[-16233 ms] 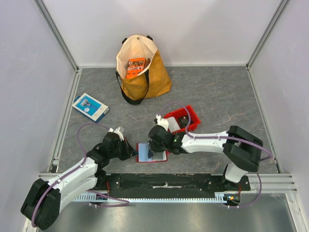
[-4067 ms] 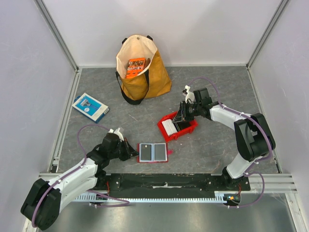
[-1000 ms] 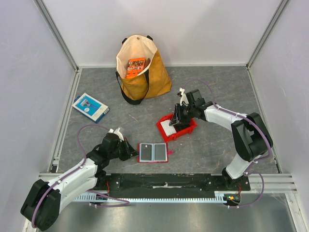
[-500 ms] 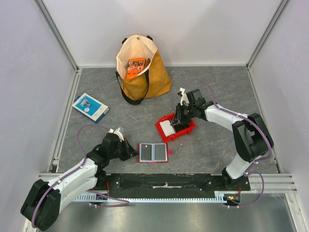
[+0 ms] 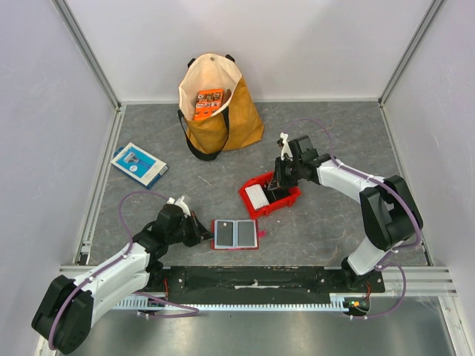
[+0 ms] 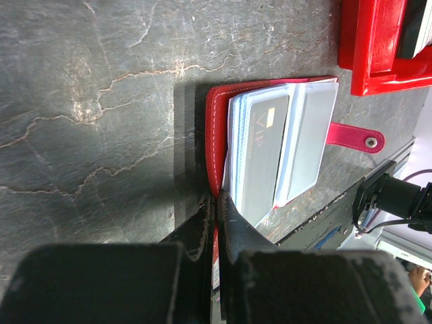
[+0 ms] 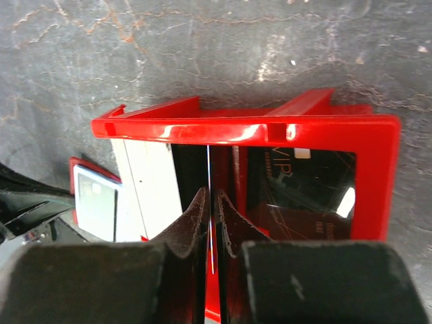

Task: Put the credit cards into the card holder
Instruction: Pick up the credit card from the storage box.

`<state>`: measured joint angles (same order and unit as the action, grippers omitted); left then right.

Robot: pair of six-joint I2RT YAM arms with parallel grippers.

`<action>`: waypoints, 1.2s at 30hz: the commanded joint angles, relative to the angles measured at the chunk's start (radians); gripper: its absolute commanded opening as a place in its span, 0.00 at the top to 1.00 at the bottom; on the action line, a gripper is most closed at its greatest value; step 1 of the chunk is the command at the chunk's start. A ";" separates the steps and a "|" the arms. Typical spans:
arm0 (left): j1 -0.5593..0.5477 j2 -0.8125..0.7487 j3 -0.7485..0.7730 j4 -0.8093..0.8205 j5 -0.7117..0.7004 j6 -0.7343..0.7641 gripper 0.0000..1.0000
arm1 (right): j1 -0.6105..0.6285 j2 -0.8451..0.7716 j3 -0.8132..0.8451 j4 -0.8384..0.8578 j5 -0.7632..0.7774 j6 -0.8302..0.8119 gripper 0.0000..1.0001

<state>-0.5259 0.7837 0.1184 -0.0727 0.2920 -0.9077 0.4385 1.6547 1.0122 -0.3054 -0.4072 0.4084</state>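
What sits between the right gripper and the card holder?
Top view: from the right gripper toward the card holder lie the whitish card stack and the red bin wall.

Red card holder (image 6: 214, 138), red bin (image 7: 243, 125)

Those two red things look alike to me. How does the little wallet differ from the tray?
The card holder lies flat and opened like a book, showing grey pockets; the red bin is a rigid box with raised walls. The left gripper pinches the card holder's edge; the right gripper reaches inside the bin. Both are red and hold cards.
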 commanded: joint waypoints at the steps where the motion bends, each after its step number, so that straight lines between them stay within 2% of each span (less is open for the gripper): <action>1: 0.000 -0.006 0.013 0.025 0.022 0.015 0.98 | 0.012 0.008 0.048 -0.040 0.088 -0.031 0.89; 12: 0.000 -0.006 0.013 0.027 0.022 0.015 0.98 | 0.078 0.062 0.075 -0.058 0.143 -0.043 0.82; 16: 0.000 -0.004 0.015 0.027 0.022 0.015 0.98 | 0.086 0.050 0.078 -0.069 0.189 -0.045 0.92; 17: -0.003 -0.004 0.017 0.028 0.022 0.016 0.98 | 0.088 0.045 0.084 -0.075 0.199 -0.049 0.98; 18: 0.000 -0.004 0.017 0.027 0.024 0.016 0.98 | 0.086 0.034 0.091 -0.080 0.206 -0.054 1.00; 29: 0.000 -0.014 0.024 0.027 0.042 0.020 0.98 | 0.088 -0.157 0.170 -0.139 0.326 -0.086 1.00; 36: 0.000 -0.014 0.030 0.028 0.056 0.016 0.98 | 0.167 -0.292 0.106 -0.081 0.352 0.027 1.00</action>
<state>-0.5259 0.7773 0.1184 -0.0727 0.3042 -0.9077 0.5442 1.4372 1.1381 -0.4427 -0.0849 0.3679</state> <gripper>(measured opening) 0.032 0.007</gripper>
